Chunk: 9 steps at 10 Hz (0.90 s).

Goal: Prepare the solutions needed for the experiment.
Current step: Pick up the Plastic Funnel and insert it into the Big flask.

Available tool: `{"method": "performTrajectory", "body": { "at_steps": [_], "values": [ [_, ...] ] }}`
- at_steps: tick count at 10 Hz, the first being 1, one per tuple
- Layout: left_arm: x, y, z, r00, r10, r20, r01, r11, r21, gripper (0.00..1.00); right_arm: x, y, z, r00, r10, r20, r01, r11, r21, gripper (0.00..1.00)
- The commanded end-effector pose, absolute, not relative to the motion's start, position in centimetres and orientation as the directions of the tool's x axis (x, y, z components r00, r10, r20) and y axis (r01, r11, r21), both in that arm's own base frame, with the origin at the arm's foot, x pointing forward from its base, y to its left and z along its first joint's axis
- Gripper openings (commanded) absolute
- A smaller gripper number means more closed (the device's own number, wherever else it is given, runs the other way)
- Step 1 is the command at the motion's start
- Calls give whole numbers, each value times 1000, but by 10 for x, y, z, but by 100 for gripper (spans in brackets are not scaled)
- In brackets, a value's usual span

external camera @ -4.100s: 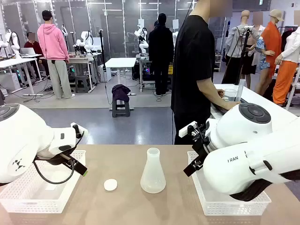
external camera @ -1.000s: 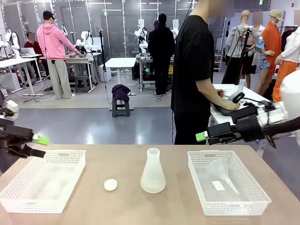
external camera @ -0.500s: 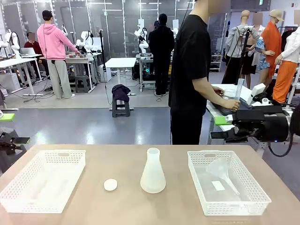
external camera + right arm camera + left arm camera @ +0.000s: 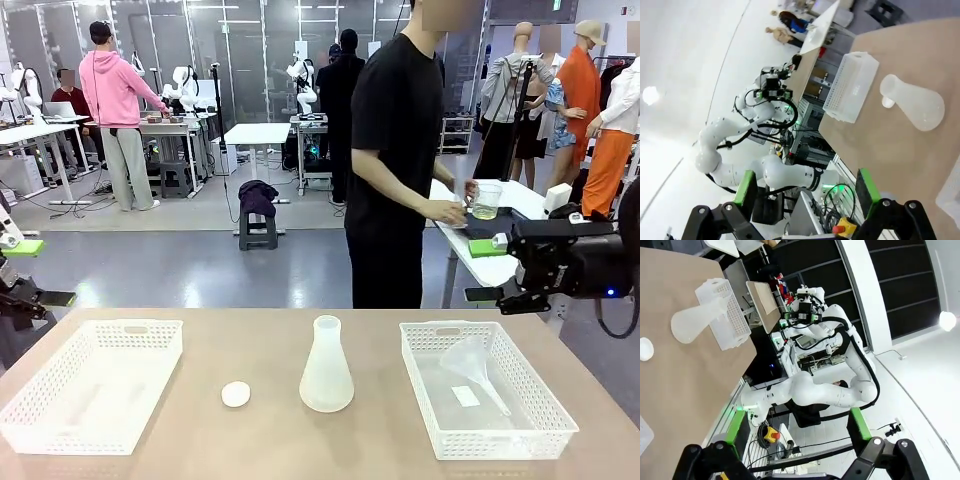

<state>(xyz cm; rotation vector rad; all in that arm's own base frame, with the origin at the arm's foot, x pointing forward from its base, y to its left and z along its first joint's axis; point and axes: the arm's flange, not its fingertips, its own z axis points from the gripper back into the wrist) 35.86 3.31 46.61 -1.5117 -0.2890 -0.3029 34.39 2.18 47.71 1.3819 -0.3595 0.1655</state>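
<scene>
Across the tan surface (image 4: 250, 440) our arms have swung up and out, away from the two baskets. Our left gripper (image 4: 36, 272) hangs wide open and empty, well to the left of the conical flask (image 4: 326, 365). Our right gripper (image 4: 483, 270) is equally wide and empty, up and to the right of the flask. The left basket (image 4: 110, 327) sits left of the flask, the right basket (image 4: 465, 330) with its funnel (image 4: 472, 362) sits right of it, and a white disc (image 4: 236, 394) lies near its base. Beyond the flask to the right, at a second surface (image 4: 525, 192), the person has turned and lifted a beaker (image 4: 486, 198) in one hand (image 4: 455, 210). The solution (image 4: 486, 211) is the shallow yellowish layer inside. We judge the liquid is coming our way; pouring has not begun.
</scene>
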Motion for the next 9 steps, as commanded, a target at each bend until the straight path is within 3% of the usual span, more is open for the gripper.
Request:
{"method": "performTrajectory", "body": {
  "at_steps": [1, 8, 9],
  "values": [
    [358, 22, 478, 930, 5, 366, 366, 29, -930, 100, 340, 19, 495, 957, -125, 261, -232, 206, 951, 100],
    [359, 24, 474, 924, -22, 383, 383, 38, -923, 100, 344, 17, 486, 951, -119, 287, -258, 212, 943, 100],
    [359, 24, 474, 924, -22, 383, 383, 38, -923, 100, 355, 4, 486, 911, -66, 406, -369, 308, 877, 100]
  ]
}}
